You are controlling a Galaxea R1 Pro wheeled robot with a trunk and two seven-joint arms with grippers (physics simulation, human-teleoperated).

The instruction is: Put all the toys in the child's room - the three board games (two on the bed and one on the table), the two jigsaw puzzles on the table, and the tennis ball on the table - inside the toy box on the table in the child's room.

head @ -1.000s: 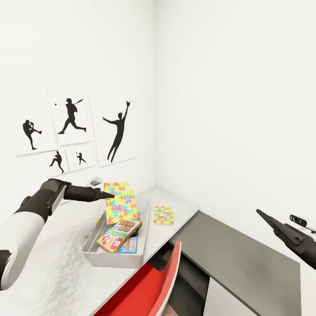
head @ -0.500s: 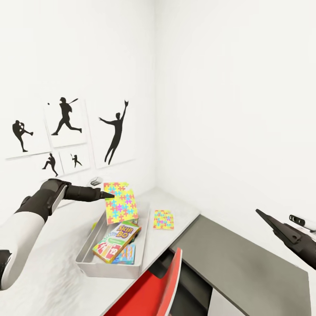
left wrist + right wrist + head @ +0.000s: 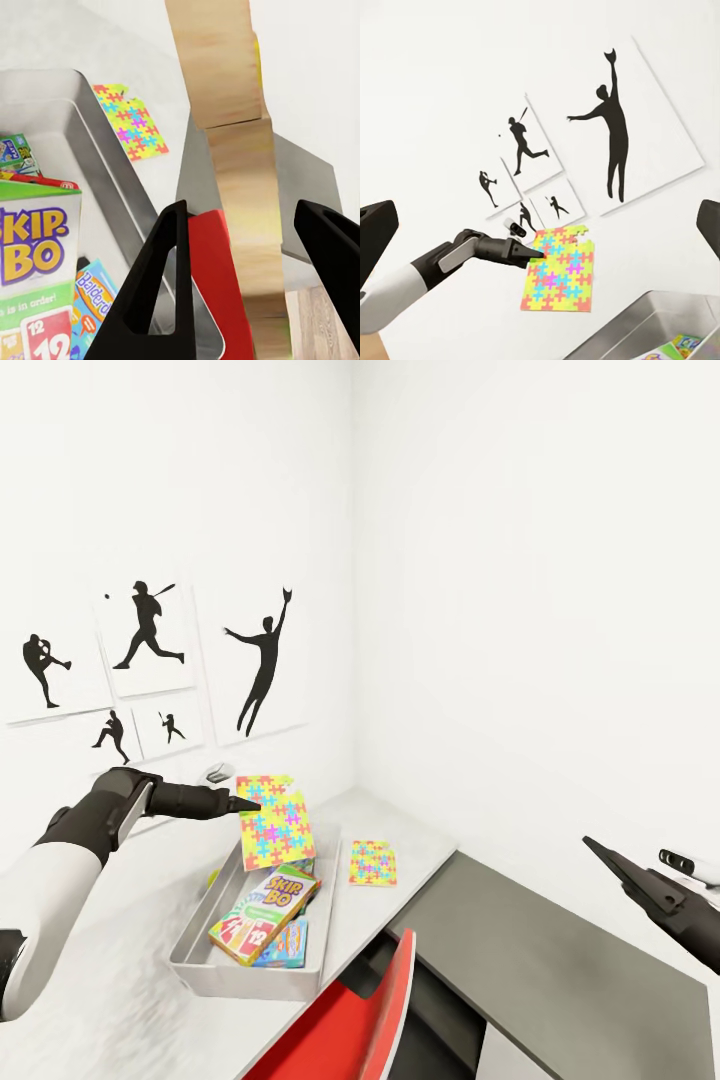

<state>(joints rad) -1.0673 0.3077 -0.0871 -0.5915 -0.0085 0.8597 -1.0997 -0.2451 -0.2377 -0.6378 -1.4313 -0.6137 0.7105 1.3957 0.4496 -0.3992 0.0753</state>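
Now left fingers (image 3: 246, 803) pinch the jigsaw puzzle (image 3: 275, 822) upright; right fingers (image 3: 612, 863) wide.

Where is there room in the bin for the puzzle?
The toy box is bare along its far end, under the held jigsaw puzzle. Its near half is crowded with the SKIP-BO box and a blue game.

The held jigsaw puzzle (image 3: 275, 822) hides the toy box's (image 3: 196, 950) far end; the blue board game (image 3: 287, 943) lies half under SKIP-BO (image 3: 265, 912).
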